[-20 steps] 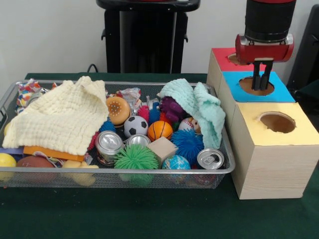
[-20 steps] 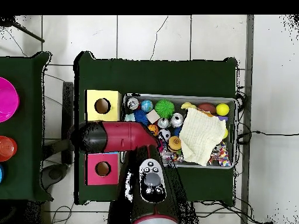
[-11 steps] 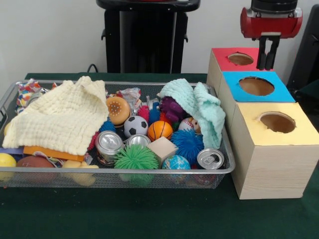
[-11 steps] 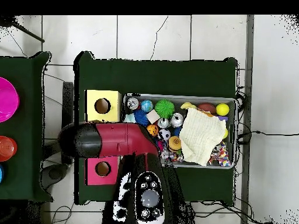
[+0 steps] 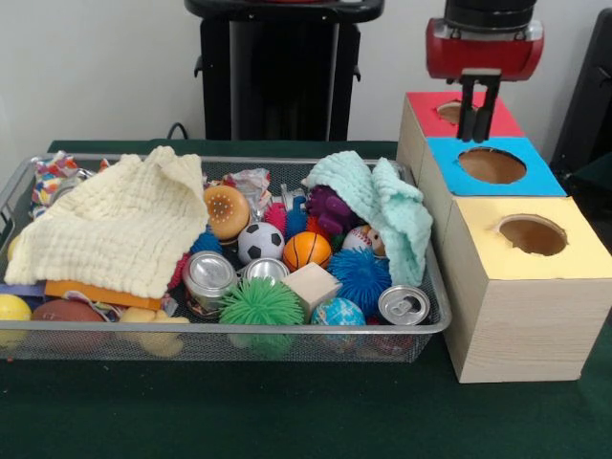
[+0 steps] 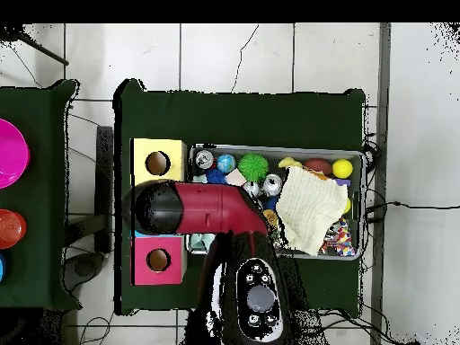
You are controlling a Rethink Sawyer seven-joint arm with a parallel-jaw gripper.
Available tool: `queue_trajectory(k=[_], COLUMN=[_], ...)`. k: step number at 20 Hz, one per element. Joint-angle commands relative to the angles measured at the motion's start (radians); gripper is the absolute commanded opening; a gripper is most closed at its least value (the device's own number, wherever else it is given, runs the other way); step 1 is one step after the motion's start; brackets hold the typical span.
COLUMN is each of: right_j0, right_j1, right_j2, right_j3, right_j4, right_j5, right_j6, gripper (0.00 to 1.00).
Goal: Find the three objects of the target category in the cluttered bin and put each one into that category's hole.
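My gripper (image 5: 475, 127) hangs shut and empty over the seam between the red box (image 5: 421, 113) and the blue box (image 5: 540, 178), at their bin-side edge. The yellow box (image 5: 583, 251) stands nearest in that row; each box has a round hole on top. The wire bin (image 5: 239, 328) holds a soccer ball (image 5: 260, 241), a basketball (image 5: 307, 250), a baseball (image 5: 360, 239), three cans (image 5: 208, 277) (image 5: 403, 306), a wooden cube (image 5: 312, 285) and spiky balls (image 5: 261, 303). In the overhead view the arm (image 6: 193, 208) covers the gripper and the blue box.
A yellow cloth (image 5: 115, 225) covers the bin's left half. A mint cloth (image 5: 382, 201) drapes over its right rear corner. A burger toy (image 5: 227, 210) and a purple toy (image 5: 332, 207) lie between them. A pink disc (image 6: 9, 153) sits on a side table.
The gripper rose out of the blue box's hole, went up past the red box, then came left and lower toward the bin side. Nothing in the bin has moved.
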Motion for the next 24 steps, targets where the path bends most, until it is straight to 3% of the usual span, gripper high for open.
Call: queue_trajectory(k=[1, 8, 15, 24], right_j0=[-0.093, -0.139, -0.175, -0.207], right_j1=[0.13, 0.188, 0.258, 0.277], right_j2=[0.103, 0.157, 0.21, 0.253], right_j3=[-0.046, -0.131, -0.275, -0.375], right_j4=[-0.079, -0.116, -0.15, -0.185], right_j5=[-0.024, 0.016, 0.111, 0.208], right_j6=[-0.087, -0.128, -0.17, -0.2], gripper=[0.0, 0.0, 0.0, 0.0])
